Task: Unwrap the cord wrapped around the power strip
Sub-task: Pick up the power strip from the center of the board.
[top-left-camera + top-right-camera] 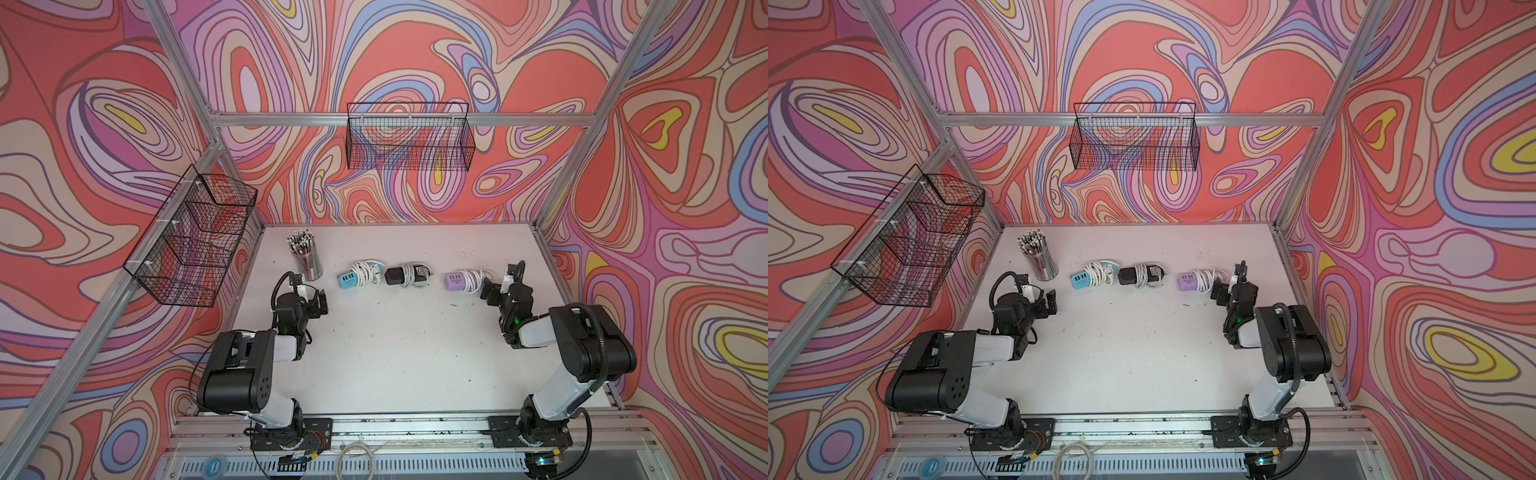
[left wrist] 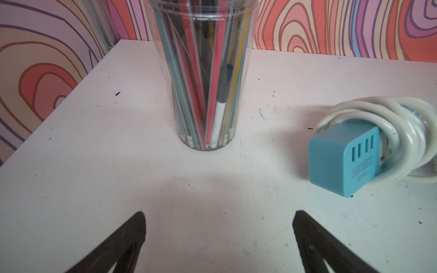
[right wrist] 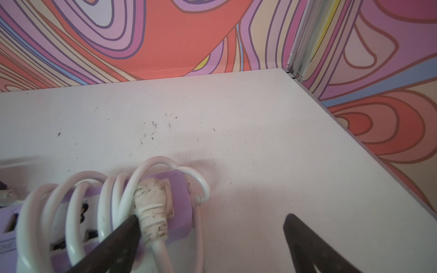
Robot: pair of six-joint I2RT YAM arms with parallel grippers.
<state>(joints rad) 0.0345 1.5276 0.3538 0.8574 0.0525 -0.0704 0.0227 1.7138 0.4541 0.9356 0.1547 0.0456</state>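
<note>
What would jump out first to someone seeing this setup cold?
The loud swirled walls hit first. Then a row across the table: blue power strip, black power strip and purple power strip, each wound in white cord, with a cup of pencils to their left. The right hand hangs open at the purple power strip's plug end.

Robot lab cell: aluminium frame [image 1: 291, 119], patterned walls [image 1: 83, 124]

Bright, even light, soft shadows on table [image 1: 395, 353], wide-angle warp at edges, wrist views a bit blurry close-up
</note>
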